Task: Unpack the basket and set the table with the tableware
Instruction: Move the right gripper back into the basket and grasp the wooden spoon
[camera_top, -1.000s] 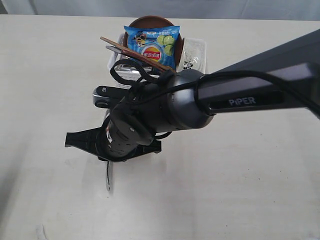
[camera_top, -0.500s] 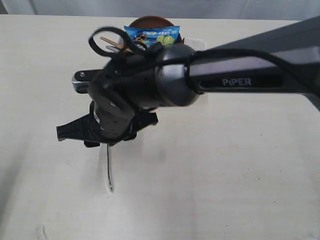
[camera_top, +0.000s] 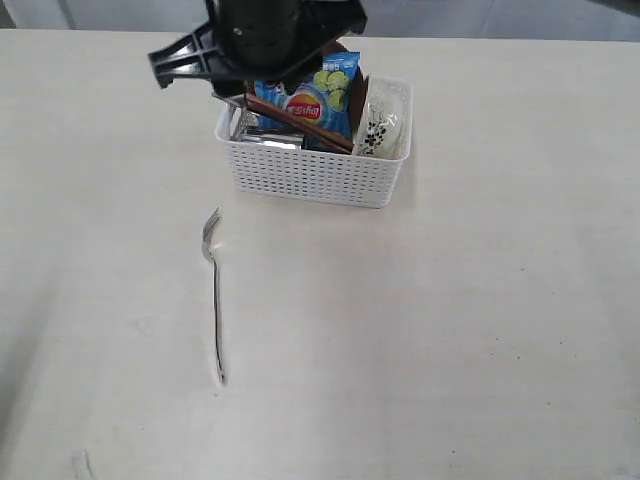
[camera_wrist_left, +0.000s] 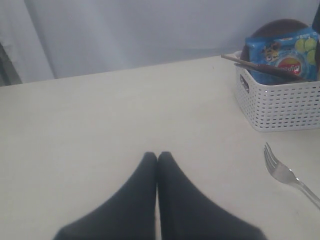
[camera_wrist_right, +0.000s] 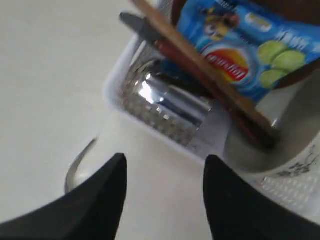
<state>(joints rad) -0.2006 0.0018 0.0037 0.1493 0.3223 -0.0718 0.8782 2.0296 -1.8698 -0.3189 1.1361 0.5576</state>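
The white basket (camera_top: 315, 180) stands at the far middle of the table (camera_top: 480, 300). In it are the blue snack bag (camera_top: 310, 95), two chopsticks (camera_top: 300, 118), the floral bowl (camera_top: 380, 120), a steel cup (camera_wrist_right: 170, 102), a knife tip (camera_wrist_right: 140, 27), a dark red spoon handle (camera_wrist_right: 200, 75) and the brown plate (camera_wrist_left: 280, 25). The steel fork (camera_top: 214, 300) lies alone on the table in front of the basket. My right gripper (camera_wrist_right: 165, 162) hovers open and empty above the basket's left end, its black body (camera_top: 255, 40) at the top of the exterior view. My left gripper (camera_wrist_left: 157, 156) is shut on nothing, well above bare table.
A grey curtain or wall (camera_wrist_left: 150, 30) runs behind the table's far edge. The fork's tines (camera_wrist_left: 272, 160) point toward the basket. The left arm does not show in the exterior view.
My right arm has swung up and away from the fork toward the basket at the far side. The fork stays on the table, now fully uncovered.
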